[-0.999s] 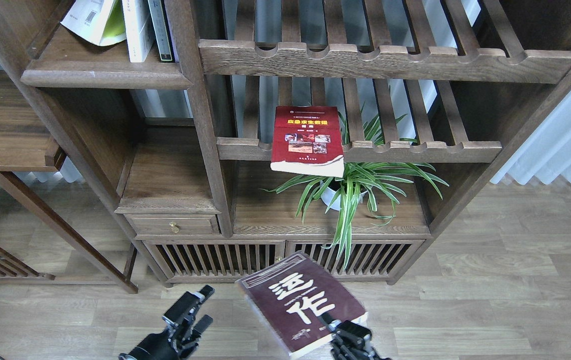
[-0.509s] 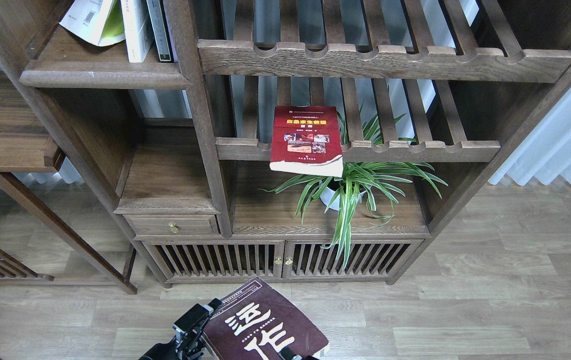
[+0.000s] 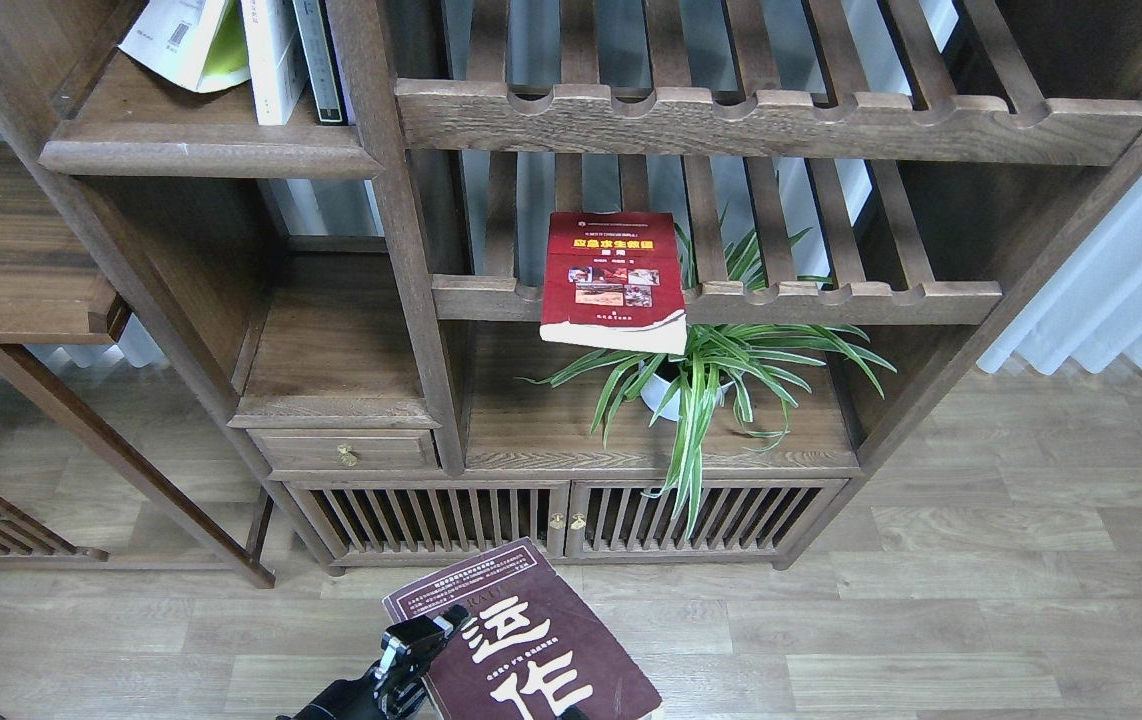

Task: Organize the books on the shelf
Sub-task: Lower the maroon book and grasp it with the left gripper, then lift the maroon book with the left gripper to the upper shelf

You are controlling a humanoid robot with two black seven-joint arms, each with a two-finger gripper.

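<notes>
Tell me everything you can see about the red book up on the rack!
The red book is a thick paperback with a yellow title and small photos on its cover. It lies flat, cover up, on the lower slatted rack. Its near edge juts out past the notched front rail, showing white, slightly curled pages. The spider plant sits just below it. No gripper touches it.

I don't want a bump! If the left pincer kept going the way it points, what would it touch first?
Probably the maroon book. The left pincer points up and right, with its tip right at the book's left edge; whether they already touch is unclear.
</notes>
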